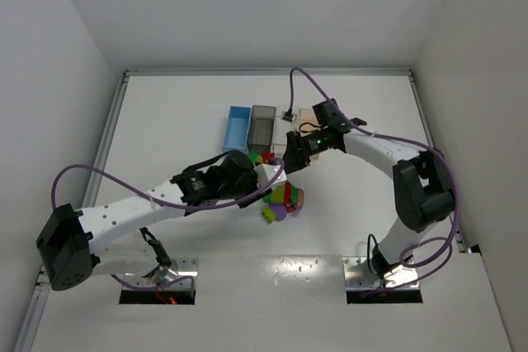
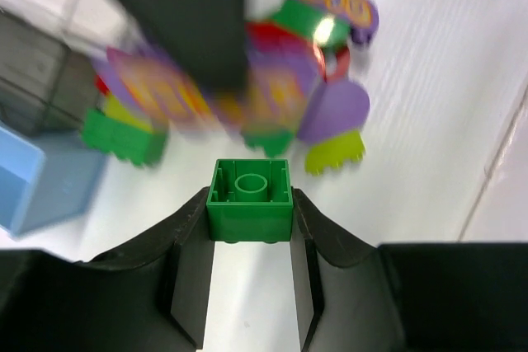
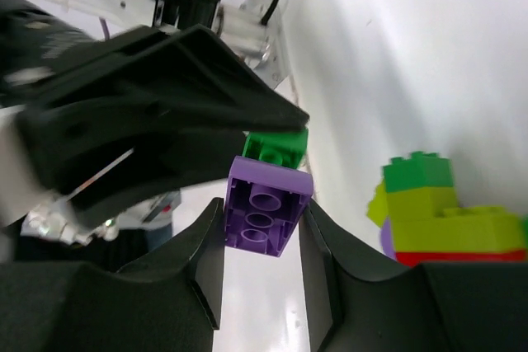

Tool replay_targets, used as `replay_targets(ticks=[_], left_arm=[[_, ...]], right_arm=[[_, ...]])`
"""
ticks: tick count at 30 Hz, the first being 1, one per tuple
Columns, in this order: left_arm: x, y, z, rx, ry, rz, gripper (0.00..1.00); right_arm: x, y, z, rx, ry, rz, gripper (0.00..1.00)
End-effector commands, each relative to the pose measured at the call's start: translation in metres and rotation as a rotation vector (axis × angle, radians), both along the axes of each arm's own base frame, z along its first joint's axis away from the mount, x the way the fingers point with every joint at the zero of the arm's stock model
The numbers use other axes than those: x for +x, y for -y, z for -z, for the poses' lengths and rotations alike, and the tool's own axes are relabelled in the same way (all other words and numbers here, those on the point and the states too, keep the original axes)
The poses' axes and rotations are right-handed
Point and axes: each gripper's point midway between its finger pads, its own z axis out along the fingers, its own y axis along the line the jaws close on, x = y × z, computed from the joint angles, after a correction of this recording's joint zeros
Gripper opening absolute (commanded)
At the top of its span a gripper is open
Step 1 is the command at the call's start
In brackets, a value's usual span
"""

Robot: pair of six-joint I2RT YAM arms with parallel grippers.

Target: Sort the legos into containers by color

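Note:
My left gripper (image 2: 249, 208) is shut on a green lego (image 2: 249, 195), hollow side towards the camera. My right gripper (image 3: 264, 220) is shut on a purple lego (image 3: 268, 208). In the right wrist view the green lego (image 3: 277, 144) sits right against the purple one's far end; I cannot tell if they are joined. In the top view both grippers, left (image 1: 274, 177) and right (image 1: 293, 161), meet above the table just in front of the bins. A pile of joined legos (image 1: 283, 201) in red, green, purple and yellow-green lies below them.
Four bins stand in a row behind the grippers: blue (image 1: 238, 128), dark grey (image 1: 262, 124), clear (image 1: 280, 144) mostly in view, tan (image 1: 306, 114). A stack of yellow-green, green and red legos (image 3: 437, 216) shows at the right of the right wrist view.

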Motion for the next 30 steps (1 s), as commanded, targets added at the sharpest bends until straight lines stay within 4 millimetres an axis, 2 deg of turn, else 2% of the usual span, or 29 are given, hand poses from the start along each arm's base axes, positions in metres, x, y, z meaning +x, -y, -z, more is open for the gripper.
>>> replay_targets(ticks=[1,4,8,9,11,12,13,15,16,17,19,20,23,24,26,30], left_arm=[[-0.005,-0.026,0.014,0.041,-0.046,-0.062,0.00],[-0.004,-0.031,0.016,0.047,-0.051,-0.075,0.00],[0.018,-0.048,0.011,0.033,-0.049,-0.198,0.00],[0.031,-0.050,0.002,0.018,-0.040,-0.240,0.00],[0.060,-0.068,-0.003,0.020,-0.055,-0.357,0.00],[0.078,-0.067,-0.008,0.012,-0.071,-0.396,0.00],[0.095,-0.082,-0.009,0.000,-0.091,-0.468,0.00],[0.116,-0.089,-0.013,-0.018,-0.108,-0.526,0.05],[0.132,-0.089,-0.015,-0.024,-0.112,-0.552,0.07],[0.141,-0.095,-0.015,-0.030,-0.131,-0.580,0.08],[0.154,-0.093,-0.013,-0.040,-0.164,-0.593,0.11],[0.169,-0.093,-0.011,-0.048,-0.193,-0.615,0.11],[0.188,-0.089,-0.013,-0.079,-0.234,-0.624,0.14],[0.191,-0.088,-0.001,-0.062,-0.270,-0.636,0.14],[0.195,-0.083,0.009,-0.059,-0.297,-0.636,0.14],[0.203,-0.086,0.020,-0.045,-0.315,-0.660,0.20]], right_arm=[[0.022,0.016,-0.031,0.067,0.150,0.047,0.00],[0.030,0.026,-0.033,0.058,0.156,0.089,0.00],[0.040,0.034,-0.034,0.050,0.197,0.116,0.00],[0.044,0.038,-0.031,0.028,0.192,0.141,0.00],[0.052,0.044,-0.029,-0.005,0.229,0.175,0.00],[0.055,0.048,-0.028,-0.016,0.247,0.196,0.00],[0.062,0.049,-0.025,-0.040,0.271,0.217,0.00],[0.066,0.054,-0.024,-0.061,0.280,0.249,0.00],[0.066,0.055,-0.024,-0.063,0.295,0.256,0.00],[0.069,0.058,-0.026,-0.073,0.309,0.274,0.00],[0.073,0.059,-0.025,-0.083,0.323,0.286,0.00],[0.076,0.062,-0.029,-0.078,0.334,0.301,0.00],[0.078,0.065,-0.029,-0.079,0.334,0.311,0.00],[0.078,0.065,-0.029,-0.079,0.334,0.311,0.00],[0.079,0.065,-0.026,-0.082,0.326,0.310,0.00],[0.080,0.067,-0.027,-0.084,0.317,0.322,0.00]])
